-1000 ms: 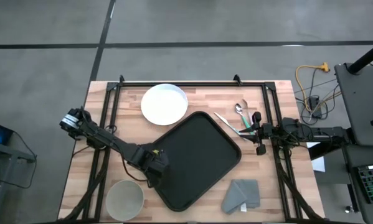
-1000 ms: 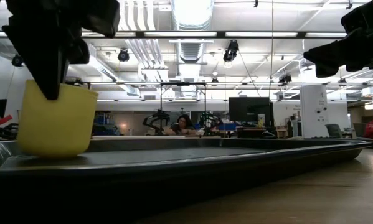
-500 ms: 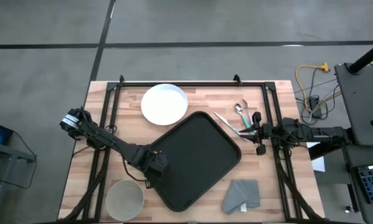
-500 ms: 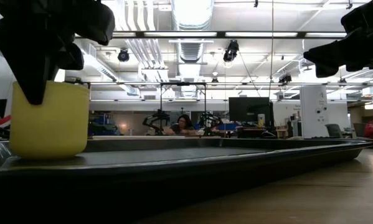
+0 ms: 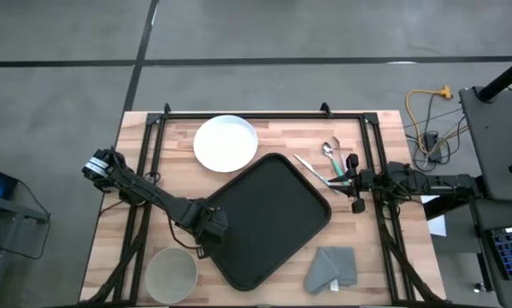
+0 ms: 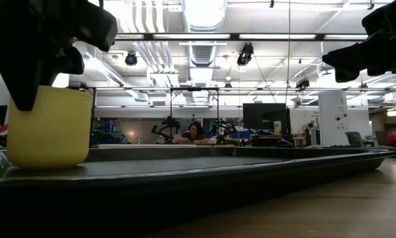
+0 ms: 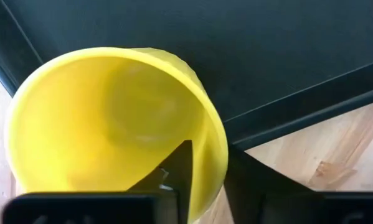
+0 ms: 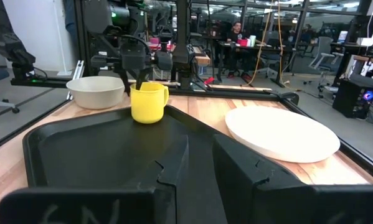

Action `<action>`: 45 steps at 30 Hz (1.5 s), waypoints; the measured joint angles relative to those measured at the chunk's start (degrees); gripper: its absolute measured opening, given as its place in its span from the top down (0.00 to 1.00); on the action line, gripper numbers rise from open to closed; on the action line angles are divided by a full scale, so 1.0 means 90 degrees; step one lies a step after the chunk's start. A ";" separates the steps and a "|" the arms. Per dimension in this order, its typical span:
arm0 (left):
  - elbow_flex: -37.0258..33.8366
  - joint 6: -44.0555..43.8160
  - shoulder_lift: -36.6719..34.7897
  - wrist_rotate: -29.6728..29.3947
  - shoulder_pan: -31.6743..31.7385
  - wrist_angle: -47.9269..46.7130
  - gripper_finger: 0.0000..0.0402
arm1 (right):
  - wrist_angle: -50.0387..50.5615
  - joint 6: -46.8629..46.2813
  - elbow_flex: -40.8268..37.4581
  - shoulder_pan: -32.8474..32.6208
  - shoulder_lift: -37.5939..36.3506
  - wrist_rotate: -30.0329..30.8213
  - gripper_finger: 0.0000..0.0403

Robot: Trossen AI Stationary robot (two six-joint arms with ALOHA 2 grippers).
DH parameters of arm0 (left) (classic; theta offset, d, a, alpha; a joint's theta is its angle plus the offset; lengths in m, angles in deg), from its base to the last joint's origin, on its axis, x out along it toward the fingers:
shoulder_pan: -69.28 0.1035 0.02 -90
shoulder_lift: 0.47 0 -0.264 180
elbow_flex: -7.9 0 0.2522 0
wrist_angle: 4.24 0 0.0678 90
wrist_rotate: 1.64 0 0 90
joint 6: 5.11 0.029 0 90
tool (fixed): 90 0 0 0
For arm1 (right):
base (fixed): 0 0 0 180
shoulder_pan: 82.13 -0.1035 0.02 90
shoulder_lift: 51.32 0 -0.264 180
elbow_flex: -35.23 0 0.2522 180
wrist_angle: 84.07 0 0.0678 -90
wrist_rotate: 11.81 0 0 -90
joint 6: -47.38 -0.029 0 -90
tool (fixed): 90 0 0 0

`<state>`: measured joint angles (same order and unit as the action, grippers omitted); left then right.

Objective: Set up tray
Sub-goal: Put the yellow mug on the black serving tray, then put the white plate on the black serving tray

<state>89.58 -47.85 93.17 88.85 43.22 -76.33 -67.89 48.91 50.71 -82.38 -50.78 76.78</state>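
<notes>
I work at a light wooden counter (image 5: 264, 137) in a big room with desks, screens and ceiling lights. The large black plastic tray (image 5: 268, 218) lies in the middle, turned slantwise, its long side running corner to corner. My left hand (image 5: 208, 224) has opened around the rim of a yellow plastic cup (image 8: 148, 102) standing on the tray's corner. A round white plate (image 5: 226, 143), pale bowl (image 5: 171, 273), grey cloth (image 5: 332, 268) and spoons (image 5: 328, 160) lie around. My right hand (image 5: 355, 181) waits beside the spoons; I cannot tell its fingers.

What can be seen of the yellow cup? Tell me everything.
The yellow cup is a plain, opaque, plastic-looking mug with a side handle, empty inside. It stands upright on the black tray, at its corner nearest the pale bowl. The left gripper is open around its rim, one finger inside the cup and one outside.
</notes>
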 joint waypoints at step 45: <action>0.1293 -0.2102 -0.0005 0.0112 -0.1326 -0.0755 0.63 | 0.0000 -0.0001 0.0000 0.0000 0.0004 0.0000 0.83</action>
<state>101.21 -66.77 93.13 89.86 31.29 -83.12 -67.89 48.90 50.71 -82.38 -50.74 76.78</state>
